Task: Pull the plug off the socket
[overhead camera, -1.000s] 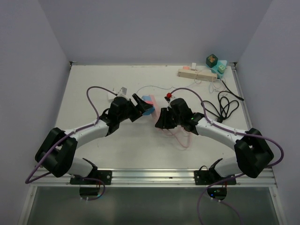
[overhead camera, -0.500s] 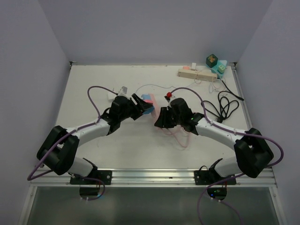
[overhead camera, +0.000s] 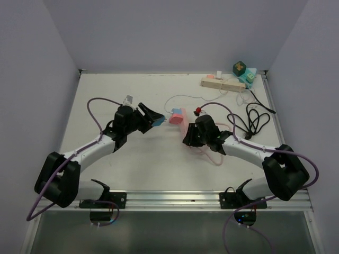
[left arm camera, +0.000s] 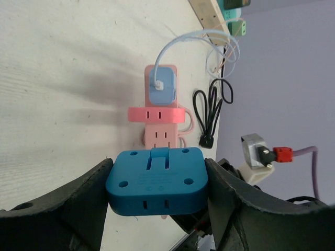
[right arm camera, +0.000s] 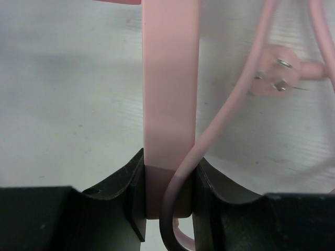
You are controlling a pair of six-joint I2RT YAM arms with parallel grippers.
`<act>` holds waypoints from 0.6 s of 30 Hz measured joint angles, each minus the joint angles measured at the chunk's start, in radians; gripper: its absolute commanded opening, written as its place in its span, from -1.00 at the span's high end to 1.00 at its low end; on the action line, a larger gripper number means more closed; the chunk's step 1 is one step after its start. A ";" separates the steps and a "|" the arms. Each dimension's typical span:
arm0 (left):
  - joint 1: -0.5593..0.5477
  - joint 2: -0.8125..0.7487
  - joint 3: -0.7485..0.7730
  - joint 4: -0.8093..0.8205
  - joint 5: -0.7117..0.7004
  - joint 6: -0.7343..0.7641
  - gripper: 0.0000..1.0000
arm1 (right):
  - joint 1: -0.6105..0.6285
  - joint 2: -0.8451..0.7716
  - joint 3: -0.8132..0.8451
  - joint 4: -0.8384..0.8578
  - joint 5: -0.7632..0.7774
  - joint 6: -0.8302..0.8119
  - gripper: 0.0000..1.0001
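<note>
Top view, from above and behind the arms: near the middle of the white table (overhead camera: 106, 90), the left gripper (overhead camera: 153, 118) is clamped on a dark blue plug (overhead camera: 158, 121). Just to its right lies the pink socket strip (overhead camera: 180, 117), its long axis running away from the right arm toward the far-left. The right gripper (overhead camera: 189, 136) grips the strip's near end. Plug and strip appear apart, with a thin gap of table between them, so the plug looks already free — though the gap is too small to be sure. A light-blue charger (overhead camera: 174, 112) sits on the strip.

Left wrist view: the blue plug (left arm camera: 157, 180) fills the space between the two black fingers (left arm camera: 78, 198), held by its sides. The pink socket strip (left arm camera: 159, 133) lies straight ahead, in line with the plug, slots facing the camera. The plug's upper edge overlaps the strip here, so contact cannot be judged. A white cable (left arm camera: 178, 44) loops off the charger.

Right wrist view: the fingers are closed narrowly on the pink socket strip (right arm camera: 170, 94), which runs straight up the frame. A pink cord (right arm camera: 246, 89) curls beside it to a pronged pink plug (right arm camera: 275, 73). The blue plug is out of view.

Any further pull should run straight out from the strip's slotted face, to the left.
</note>
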 measured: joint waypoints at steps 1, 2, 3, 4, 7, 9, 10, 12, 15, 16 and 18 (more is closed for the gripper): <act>0.020 -0.016 0.000 -0.007 0.008 0.001 1.00 | -0.013 0.000 -0.010 -0.012 0.021 0.004 1.00; 0.037 -0.030 0.001 -0.016 0.015 0.003 1.00 | -0.027 0.000 -0.017 -0.028 0.042 0.010 1.00; 0.048 -0.041 0.004 -0.028 0.019 0.006 1.00 | -0.035 0.000 -0.021 -0.042 0.057 0.014 1.00; 0.053 -0.049 0.008 -0.039 0.026 0.011 1.00 | -0.042 0.000 -0.023 -0.051 0.069 0.016 1.00; 0.053 -0.062 0.017 -0.069 0.048 0.031 1.00 | -0.043 0.000 -0.022 -0.053 0.074 0.017 1.00; 0.056 -0.068 0.027 -0.100 0.055 0.063 1.00 | -0.043 -0.001 -0.018 -0.054 0.074 0.016 1.00; 0.061 -0.069 0.038 -0.119 0.055 0.084 1.00 | -0.043 -0.003 -0.015 -0.057 0.074 0.015 1.00; 0.076 -0.068 0.058 -0.149 0.046 0.135 1.00 | -0.044 -0.016 -0.007 -0.066 0.075 0.012 1.00; 0.101 -0.058 0.091 -0.174 -0.002 0.204 1.00 | -0.053 -0.058 0.009 -0.094 0.075 0.003 1.00; 0.108 -0.047 0.104 -0.176 -0.031 0.227 1.00 | -0.057 -0.076 0.016 -0.104 0.075 -0.002 1.00; 0.115 -0.021 0.126 -0.176 -0.092 0.272 1.00 | -0.065 -0.106 0.027 -0.111 0.074 -0.012 1.00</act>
